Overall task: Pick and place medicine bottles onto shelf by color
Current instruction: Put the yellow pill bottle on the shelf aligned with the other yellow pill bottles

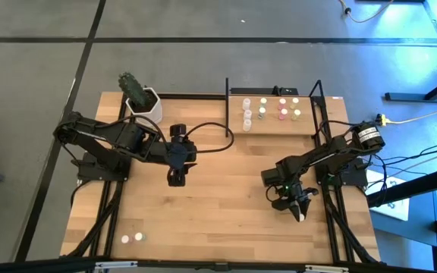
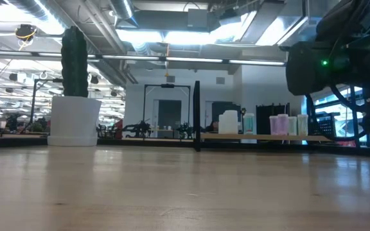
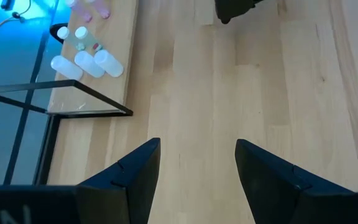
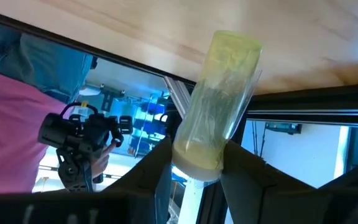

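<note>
My right gripper (image 1: 298, 208) is at the table's near right, shut on a yellowish-green medicine bottle (image 4: 222, 106). My left gripper (image 1: 177, 179) is open and empty over the middle of the table, and its wrist view shows bare wood between its fingers (image 3: 197, 168). The shelf (image 1: 275, 129) stands at the far right. Several small bottles (image 1: 264, 110) stand on its board, and they also show in the low view (image 2: 281, 124). Two white bottles (image 1: 132, 238) rest on the table at the near left. My right gripper pinches the yellowish-green bottle between its two fingers (image 4: 244, 168), which are on opposite sides of its wall (image 4: 197, 152) near the end toward the wrist. The bottle reaches out past the fingertips, roughly along the fingers. Whether it touches the table I cannot tell.
A white pot (image 1: 144, 102) with a cactus stands at the far left of the table. The shelf's black uprights (image 1: 227, 106) rise beside the board. A person in a pink top (image 4: 17, 124) holding a camera rig stands beyond the table's near edge.
</note>
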Robot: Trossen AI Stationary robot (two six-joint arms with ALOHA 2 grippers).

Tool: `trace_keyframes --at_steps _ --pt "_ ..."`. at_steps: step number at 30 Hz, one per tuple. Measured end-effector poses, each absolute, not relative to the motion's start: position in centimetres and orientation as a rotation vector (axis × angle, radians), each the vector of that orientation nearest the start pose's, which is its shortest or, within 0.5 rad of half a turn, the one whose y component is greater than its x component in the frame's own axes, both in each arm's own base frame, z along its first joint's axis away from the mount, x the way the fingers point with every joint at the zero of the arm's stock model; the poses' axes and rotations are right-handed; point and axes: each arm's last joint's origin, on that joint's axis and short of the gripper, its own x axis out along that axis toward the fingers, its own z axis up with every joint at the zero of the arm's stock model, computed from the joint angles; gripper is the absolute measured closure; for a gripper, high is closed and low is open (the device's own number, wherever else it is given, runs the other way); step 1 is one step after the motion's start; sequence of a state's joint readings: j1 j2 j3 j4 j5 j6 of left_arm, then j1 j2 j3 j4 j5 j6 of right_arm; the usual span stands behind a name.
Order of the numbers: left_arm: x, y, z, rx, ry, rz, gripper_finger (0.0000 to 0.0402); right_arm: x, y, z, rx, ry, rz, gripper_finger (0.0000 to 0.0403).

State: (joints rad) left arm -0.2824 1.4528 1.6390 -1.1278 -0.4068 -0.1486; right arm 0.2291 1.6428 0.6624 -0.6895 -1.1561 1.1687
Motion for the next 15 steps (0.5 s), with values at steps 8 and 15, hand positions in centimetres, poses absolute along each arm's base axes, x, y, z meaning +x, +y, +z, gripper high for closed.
trace_keyframes --at_steps 8,15 --pt "26.70 -6.55 39.41 0.184 0.867 0.177 0.0200 20.57 7.59 11.96 1.583 2.182 0.033 0.0286" --pt "26.63 -6.82 39.41 0.185 0.866 0.166 0.0200 20.53 7.27 11.68 1.597 2.169 -0.029 0.0286"
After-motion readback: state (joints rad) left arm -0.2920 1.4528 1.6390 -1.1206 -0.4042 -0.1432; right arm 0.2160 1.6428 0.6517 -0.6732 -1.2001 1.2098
